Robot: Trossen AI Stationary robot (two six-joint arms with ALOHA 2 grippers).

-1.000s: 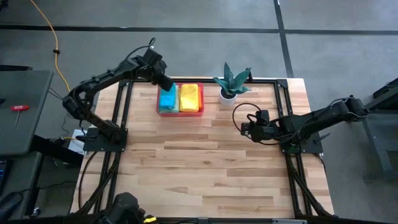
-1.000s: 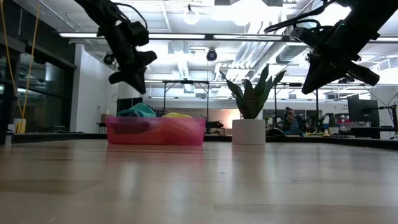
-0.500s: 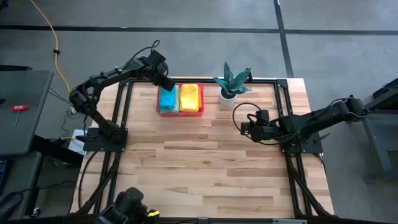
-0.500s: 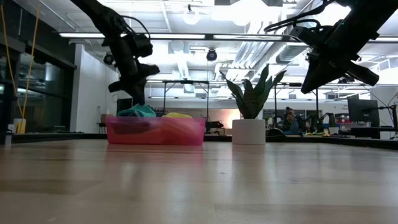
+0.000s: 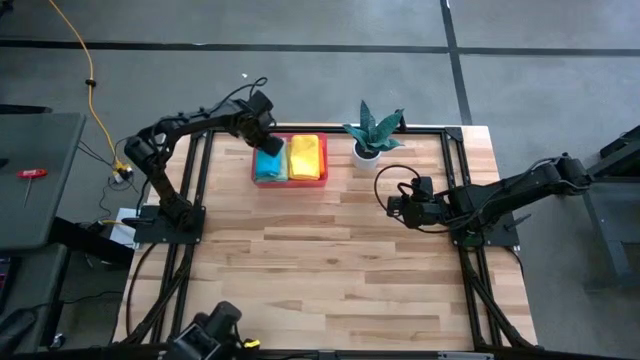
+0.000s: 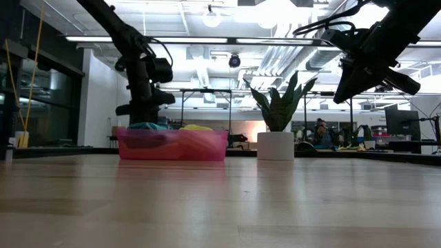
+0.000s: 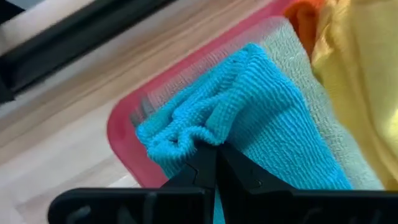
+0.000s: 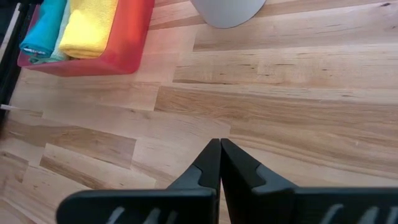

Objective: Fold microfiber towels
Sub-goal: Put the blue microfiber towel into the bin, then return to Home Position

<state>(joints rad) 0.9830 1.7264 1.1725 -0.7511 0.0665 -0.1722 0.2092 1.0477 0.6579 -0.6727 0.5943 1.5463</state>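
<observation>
2 stacks of microfiber towels (image 5: 290, 158) sit in the pink tray (image 5: 289, 181). Left gripper (image 7: 214, 155) has its fingers shut and empty at a bunched fold of the teal towel (image 7: 261, 118) — soft, light, will drape; corner grip better. Right gripper (image 8: 220, 149) closed, empty, well right of the tray.

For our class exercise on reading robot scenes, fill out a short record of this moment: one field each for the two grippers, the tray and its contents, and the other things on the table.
left gripper: down in the tray, fingers shut and empty at a bunched fold of the teal towel
right gripper: shut, empty, above bare table, away from the tray
tray: pink, at the table's far edge
tray contents: teal towel, light green towel under it, yellow towel, orange towel
other items: potted plant beside the tray
</observation>
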